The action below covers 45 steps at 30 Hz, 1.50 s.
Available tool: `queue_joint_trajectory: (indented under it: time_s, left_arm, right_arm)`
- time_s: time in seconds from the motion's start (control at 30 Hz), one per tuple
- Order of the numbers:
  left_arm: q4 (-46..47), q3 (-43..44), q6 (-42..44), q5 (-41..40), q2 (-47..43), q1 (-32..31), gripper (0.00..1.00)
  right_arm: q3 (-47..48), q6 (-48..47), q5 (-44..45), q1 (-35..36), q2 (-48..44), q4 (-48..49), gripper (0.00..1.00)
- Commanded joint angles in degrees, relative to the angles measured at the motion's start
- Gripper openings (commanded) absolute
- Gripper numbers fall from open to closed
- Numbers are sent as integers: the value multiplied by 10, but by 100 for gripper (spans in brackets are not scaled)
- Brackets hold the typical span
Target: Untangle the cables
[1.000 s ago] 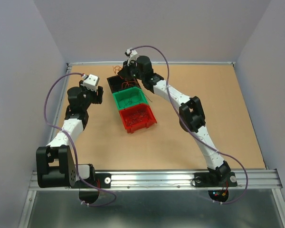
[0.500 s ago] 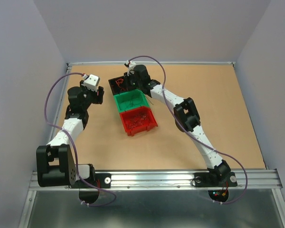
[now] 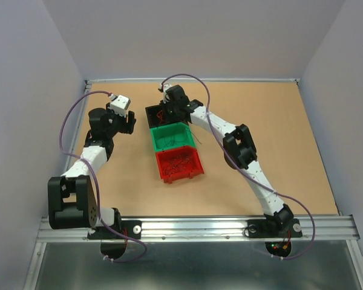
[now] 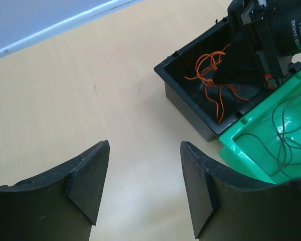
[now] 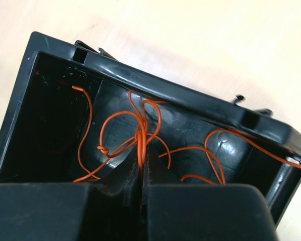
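A tangle of thin orange cables (image 5: 145, 120) lies in the black bin (image 5: 165, 90). My right gripper (image 5: 141, 150) reaches down into that bin and is shut on a bunch of the orange strands. From above, the right gripper (image 3: 169, 112) sits over the black bin (image 3: 152, 115) at the far end of a row of bins. My left gripper (image 4: 144, 145) stands open over bare table, left of the black bin (image 4: 185, 98), with nothing between its fingers. More orange cables (image 4: 210, 65) show in the left wrist view.
A green bin (image 3: 172, 138) with thin dark cables (image 4: 281, 145) touches the black bin's near side. A red bin (image 3: 180, 164) with red wires follows it. Side walls and a back wall enclose the brown table (image 3: 278, 139).
The right gripper has come down into the black bin with the orange strands. The row of bins has shifted slightly nearer and to the right. The left gripper has edged right.
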Motion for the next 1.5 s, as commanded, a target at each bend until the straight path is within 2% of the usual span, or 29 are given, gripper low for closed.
queue_joint_trajectory:
  time_s: [0.0, 0.13, 0.23, 0.33, 0.57, 0.77, 0.8, 0.9, 0.97, 1.03, 1.07, 1.1, 1.17, 1.2, 1.23, 1.27, 1.33, 1.47]
  left_arm:
    - [5, 27, 9, 23, -6, 3, 70]
    - [3, 24, 15, 27, -5, 1, 70]
    - [0, 27, 19, 29, 0, -4, 70]
    - [-2, 28, 23, 31, 6, -5, 70]
    - [-3, 25, 32, 41, 2, -6, 70]
    - [10, 14, 31, 39, -13, -4, 70]
    - [16, 12, 30, 37, -17, -4, 71]
    - [25, -2, 21, 37, -40, -3, 78]
    - [36, -17, 11, 44, -67, 3, 82]
    - [43, -31, 4, 52, -88, 9, 83]
    - [43, -36, 1, 62, -109, 16, 83]
    - [42, -40, -6, 70, -120, 20, 83]
    - [45, -58, -18, 84, -153, 31, 87]
    - [48, -72, -30, 90, -163, 32, 89]
    - [49, -78, -34, 95, -172, 34, 89]
    - [48, -82, -42, 95, -192, 33, 89]
    - [39, -95, -62, 93, -211, 34, 89]
    - [8, -122, -63, 99, -282, 35, 89]
  right_arm:
    - [-32, -24, 35, 25, -48, -93, 1]
    - [-39, -25, 61, 29, -51, -132, 3]
    - [-46, -30, 100, 29, -52, -144, 26]
    - [-52, -38, 114, 29, -74, -139, 33]
    - [-18, -35, 106, 29, -139, -125, 36]
    - [-64, -37, 117, 29, -209, -109, 57]
    - [-77, -35, 118, 29, -221, -99, 68]
    - [-144, -30, 124, 29, -271, -75, 88]
    - [-225, -24, 127, 29, -308, -52, 100]
    - [-295, -13, 132, 29, -383, 12, 100]
    - [-380, -6, 142, 29, -411, 40, 100]
    - [-417, 9, 163, 29, -468, 87, 100]
    - [-499, 19, 182, 29, -523, 132, 100]
    - [-576, 33, 209, 29, -584, 174, 100]
    - [-611, 38, 217, 30, -584, 193, 100]
    - [-642, 39, 222, 29, -643, 209, 100]
    - [-730, 52, 235, 29, -695, 233, 100]
    - [-865, 87, 240, 29, -853, 271, 100]
